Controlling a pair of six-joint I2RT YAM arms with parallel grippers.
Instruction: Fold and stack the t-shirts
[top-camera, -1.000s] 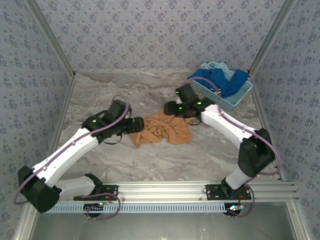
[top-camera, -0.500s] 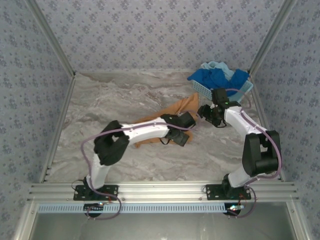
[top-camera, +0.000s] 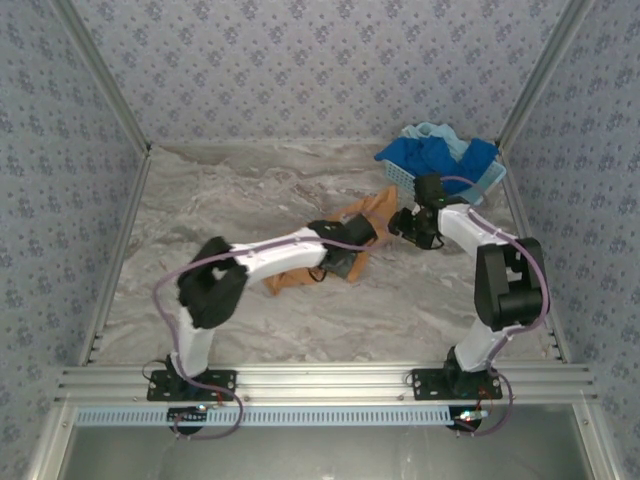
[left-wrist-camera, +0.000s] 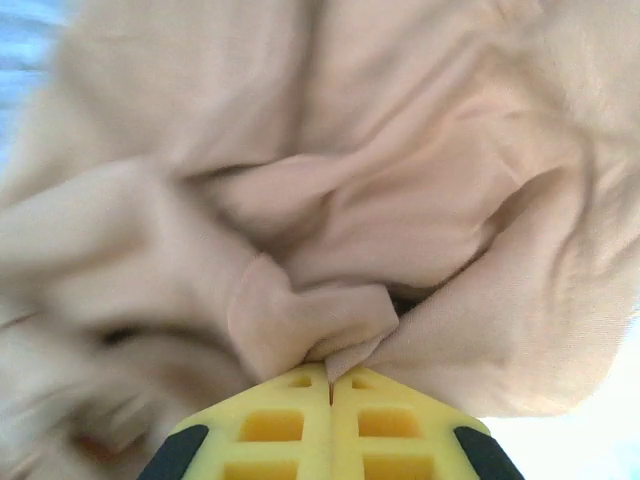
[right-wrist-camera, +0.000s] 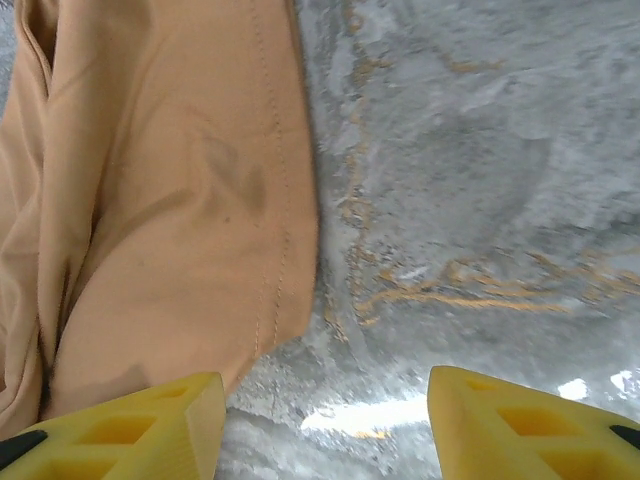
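Left hand (left-wrist-camera: 330, 384) closed tight — right hand (right-wrist-camera: 325, 403) wide open.

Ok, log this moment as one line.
left fingers: shut on orange t-shirt | right fingers: open, beside its hem | basket: blue shirts inside

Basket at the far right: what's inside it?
Royal blue cloth and pale aqua cloth are heaped above the basket rim. How many shirts there are, and anything beneath them, is covered.

a light blue perforated basket (top-camera: 398, 177) sits at the far right of the grey marbled table (top-camera: 250, 190).
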